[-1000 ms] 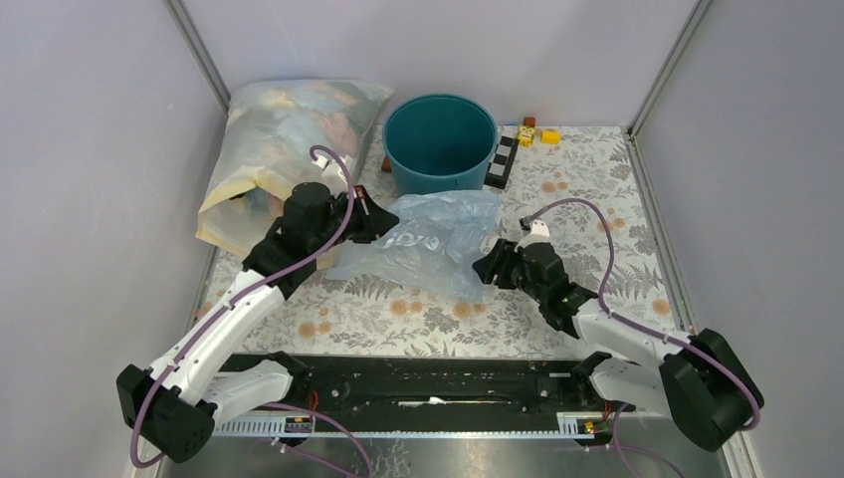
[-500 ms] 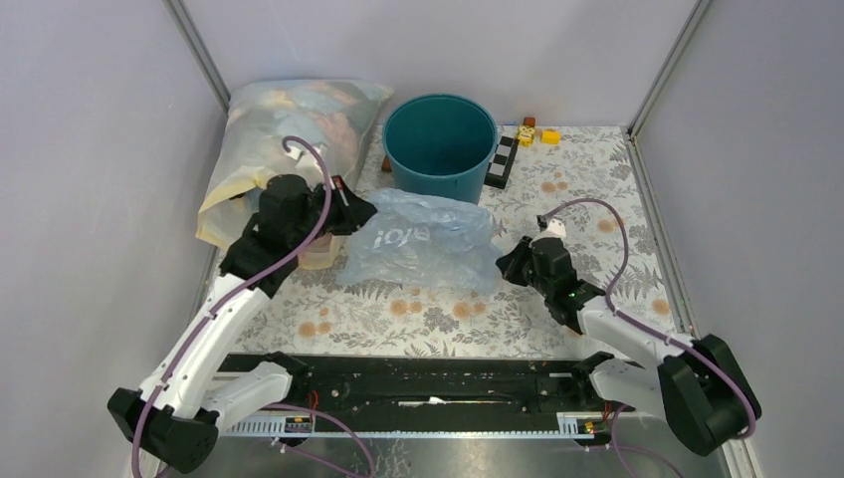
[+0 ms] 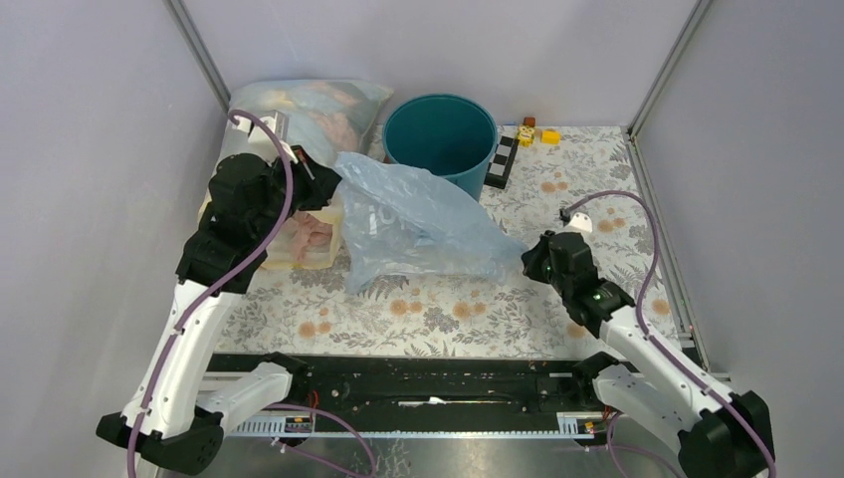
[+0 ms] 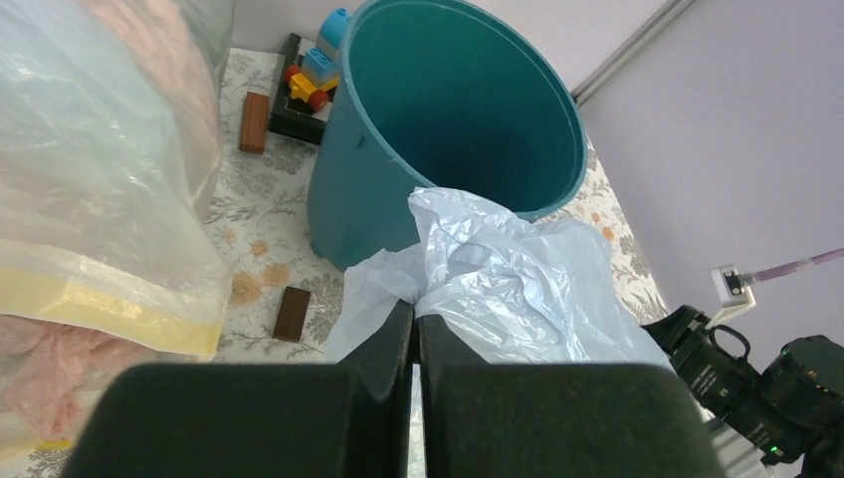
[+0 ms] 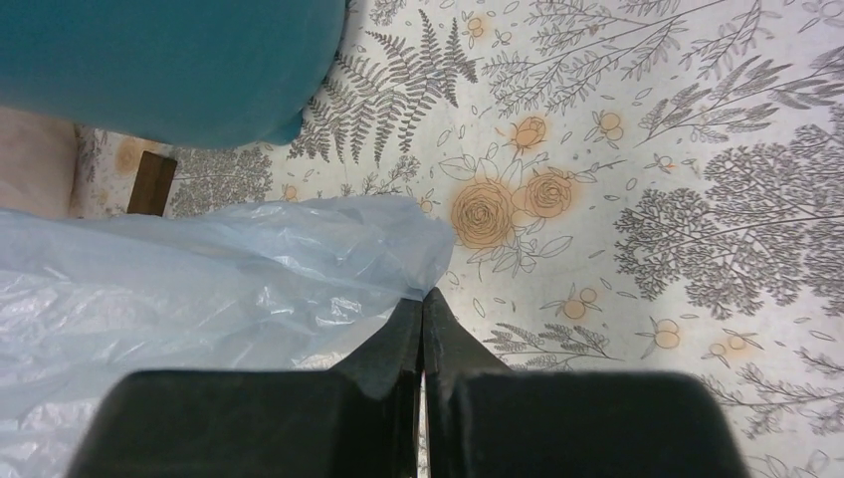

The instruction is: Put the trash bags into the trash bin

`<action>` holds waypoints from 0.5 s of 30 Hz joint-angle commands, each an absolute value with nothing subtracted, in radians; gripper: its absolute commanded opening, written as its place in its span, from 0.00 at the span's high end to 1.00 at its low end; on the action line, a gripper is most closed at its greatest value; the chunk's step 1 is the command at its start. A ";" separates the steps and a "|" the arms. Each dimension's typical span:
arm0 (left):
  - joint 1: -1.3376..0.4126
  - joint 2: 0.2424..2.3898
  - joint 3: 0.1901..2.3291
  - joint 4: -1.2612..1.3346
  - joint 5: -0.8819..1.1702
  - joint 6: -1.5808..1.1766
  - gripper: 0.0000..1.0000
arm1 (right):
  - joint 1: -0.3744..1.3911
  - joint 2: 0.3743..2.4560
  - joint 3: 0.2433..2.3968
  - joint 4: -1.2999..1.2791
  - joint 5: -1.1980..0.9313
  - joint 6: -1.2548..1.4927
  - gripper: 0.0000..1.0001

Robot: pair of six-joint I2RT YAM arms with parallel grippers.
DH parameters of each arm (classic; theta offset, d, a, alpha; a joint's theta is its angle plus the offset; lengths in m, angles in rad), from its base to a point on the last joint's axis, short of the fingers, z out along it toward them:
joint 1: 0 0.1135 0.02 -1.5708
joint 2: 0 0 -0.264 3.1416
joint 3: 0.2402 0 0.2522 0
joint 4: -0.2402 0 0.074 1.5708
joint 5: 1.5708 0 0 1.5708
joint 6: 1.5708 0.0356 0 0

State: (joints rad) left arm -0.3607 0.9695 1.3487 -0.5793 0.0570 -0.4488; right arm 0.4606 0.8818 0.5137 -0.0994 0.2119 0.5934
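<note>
Seen from above, the left gripper (image 3: pixel 331 183) is raised in front of the large cloudy yellow-edged bag stuffed with items (image 3: pixel 318 108). The thin translucent pale blue plastic film bag (image 3: pixel 418 219) drapes from it and slopes down rightward to the right gripper (image 3: pixel 527 261), which sits low over the floral tablecloth (image 3: pixel 597 189). The round dark teal plastic bin (image 3: pixel 440 139) stands just behind the film, which covers part of its near wall.

The left wrist view shows that grip. The left gripper (image 4: pixel 415 321) has its fingers pressed together on a bunched fold of the pale blue bag (image 4: pixel 498 289). The bin (image 4: pixel 448 110) is just beyond. A small dark brown block (image 4: pixel 293 313) lies at the bin's foot, where the overhead view shows only film.

The right wrist view shows the right gripper (image 5: pixel 423 304) pinched together on the bag's corner (image 5: pixel 199 299), with the bin's wall (image 5: pixel 169 70) at the upper left.
</note>
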 commanded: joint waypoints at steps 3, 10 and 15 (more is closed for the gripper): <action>-0.354 0.983 1.306 -0.517 0.255 -0.487 1.00 | 0.453 0.763 0.652 -0.261 0.119 0.500 0.90; -0.354 1.010 1.202 -0.415 0.361 -0.569 1.00 | 0.453 0.728 0.759 -0.334 -0.171 0.373 0.14; -0.354 1.049 1.179 -0.382 0.409 -0.589 1.00 | 0.454 0.731 0.774 -0.274 -0.344 0.314 0.11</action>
